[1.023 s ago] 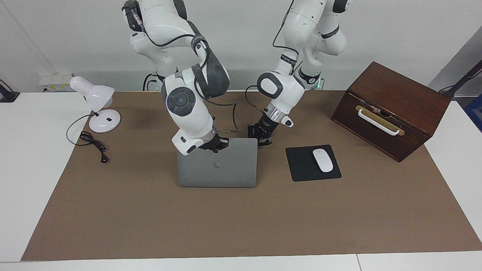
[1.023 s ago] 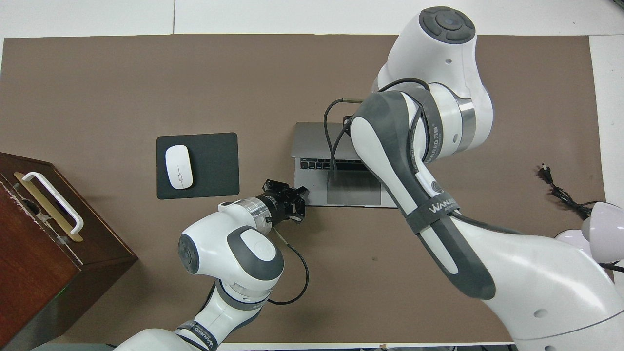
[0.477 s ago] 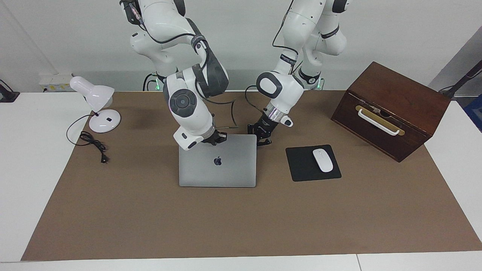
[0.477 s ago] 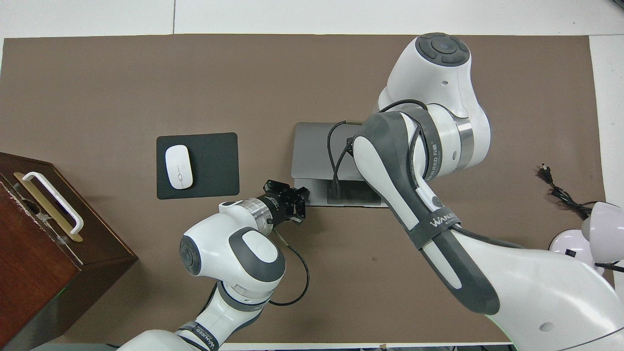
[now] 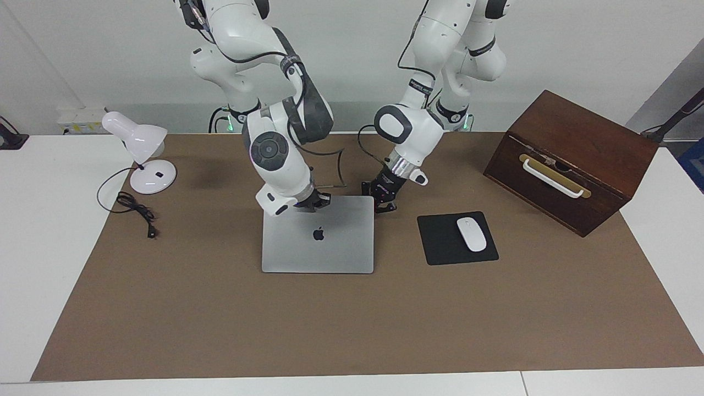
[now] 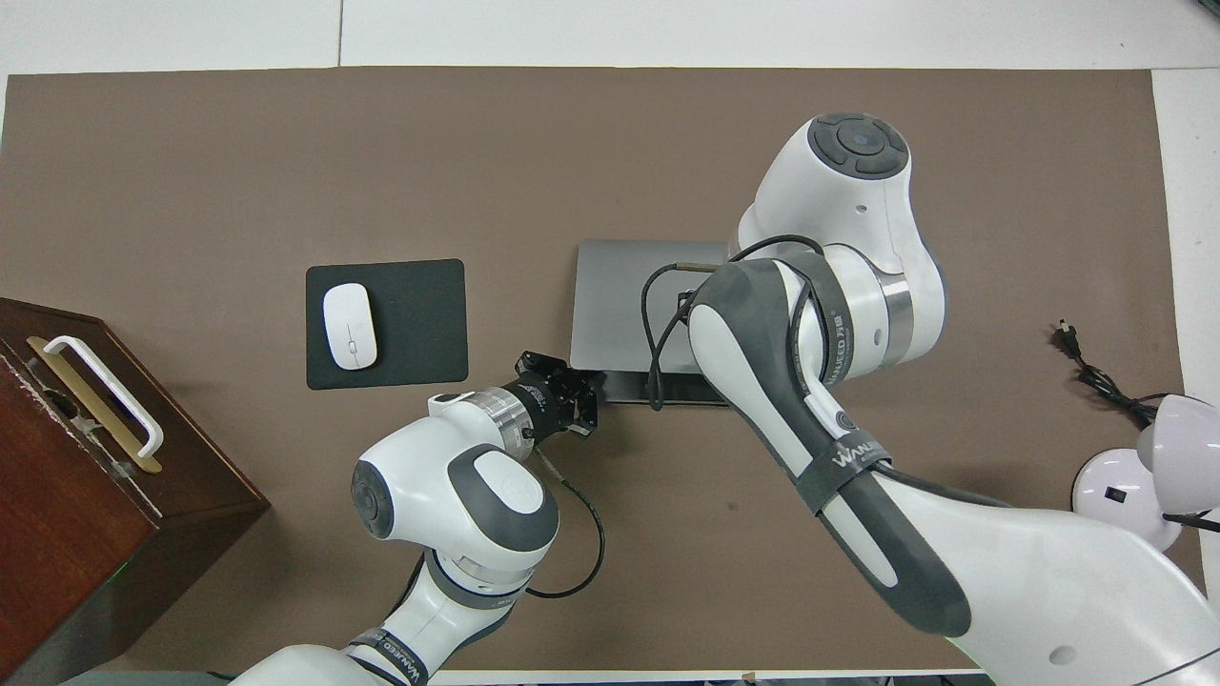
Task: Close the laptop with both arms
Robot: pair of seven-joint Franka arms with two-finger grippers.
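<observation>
The silver-grey laptop (image 5: 318, 242) lies mid-table with its lid still partly open and the dark apple logo up. In the overhead view the lid (image 6: 624, 295) covers nearly all of the base, and only a thin dark strip of the base shows at the edge nearest the robots. My right gripper (image 5: 313, 202) rests on the lid's edge nearest the robots; the overhead view hides it under the right arm (image 6: 820, 314). My left gripper (image 5: 383, 199) is low at the laptop's corner toward the left arm's end (image 6: 579, 405).
A black mouse pad (image 5: 440, 242) with a white mouse (image 5: 471, 234) lies beside the laptop toward the left arm's end. A brown wooden box (image 5: 572, 159) with a white handle stands past it. A white desk lamp (image 5: 144, 154) and its cable (image 5: 135, 209) are at the right arm's end.
The lid has swung down from a steep tilt to a lower slant, hiding the keyboard and trackpad. My right gripper moved with its edge toward the robots. The left gripper stayed at the corner.
</observation>
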